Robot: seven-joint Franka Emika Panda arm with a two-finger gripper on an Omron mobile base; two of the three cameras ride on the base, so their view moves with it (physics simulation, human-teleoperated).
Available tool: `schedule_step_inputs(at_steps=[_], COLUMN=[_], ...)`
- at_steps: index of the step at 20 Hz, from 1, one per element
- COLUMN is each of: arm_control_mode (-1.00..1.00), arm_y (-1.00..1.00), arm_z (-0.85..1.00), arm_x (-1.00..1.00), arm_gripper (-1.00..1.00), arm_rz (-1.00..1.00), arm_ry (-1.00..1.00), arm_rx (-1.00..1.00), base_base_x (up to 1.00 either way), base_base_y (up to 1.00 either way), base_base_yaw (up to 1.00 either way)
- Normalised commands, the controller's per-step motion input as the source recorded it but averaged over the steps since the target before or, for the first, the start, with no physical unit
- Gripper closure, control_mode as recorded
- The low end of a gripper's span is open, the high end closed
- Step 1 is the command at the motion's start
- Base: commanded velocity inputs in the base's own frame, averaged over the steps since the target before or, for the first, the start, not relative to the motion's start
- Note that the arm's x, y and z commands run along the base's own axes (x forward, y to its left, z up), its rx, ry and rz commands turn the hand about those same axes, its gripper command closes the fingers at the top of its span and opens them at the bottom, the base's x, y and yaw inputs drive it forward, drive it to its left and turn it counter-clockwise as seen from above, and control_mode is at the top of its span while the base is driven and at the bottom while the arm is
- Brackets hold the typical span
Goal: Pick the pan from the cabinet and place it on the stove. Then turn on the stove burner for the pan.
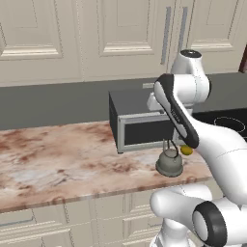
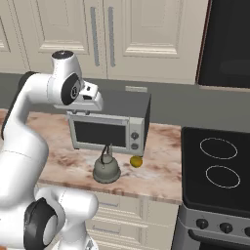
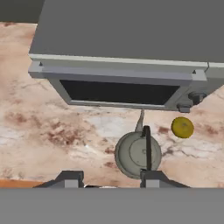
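The pan is hidden. The cabinet (image 1: 130, 34) (image 2: 141, 34) hangs on the wall above the counter, its panelled doors closed and two silver bar handles side by side. The stove (image 2: 219, 161) (image 1: 226, 120) is a black glass cooktop with white rings, at the right end of the counter, with nothing on it. My gripper (image 3: 109, 179) hovers above the microwave and kettle and looks straight down. Its fingertips (image 3: 151, 176) stand apart with nothing between them, so it is open. In the right base view my hand (image 2: 92, 100) is over the microwave's left top edge.
A grey microwave (image 1: 140, 123) (image 2: 107, 129) (image 3: 122, 52) stands on the marble counter (image 1: 58, 159). In front of it sit a squat grey kettle (image 1: 170, 163) (image 2: 106, 168) (image 3: 138, 153) and a yellow lemon (image 1: 186, 150) (image 2: 136, 161) (image 3: 182, 127). Stove knobs (image 2: 201, 223) line the front.
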Motion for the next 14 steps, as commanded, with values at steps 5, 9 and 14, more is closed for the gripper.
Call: schedule_step_inputs(at_steps=[5, 9, 14], arm_control_mode=[-1.00, -1.00, -1.00], arm_y=[-0.19, -0.37, -0.44], arm_z=[0.00, 0.23, 0.43], arm_x=[-0.32, -0.41, -0.26], arm_gripper=[-1.00, -1.00, -1.00], arm_rz=[-0.04, -0.07, -0.01], arm_ry=[-0.10, -0.21, -0.23], arm_rx=[0.00, 0.00, 0.00], base_base_x=[0.00, 0.00, 0.00], base_base_y=[0.00, 0.00, 0.00], base_base_yaw=[0.00, 0.00, 0.00])
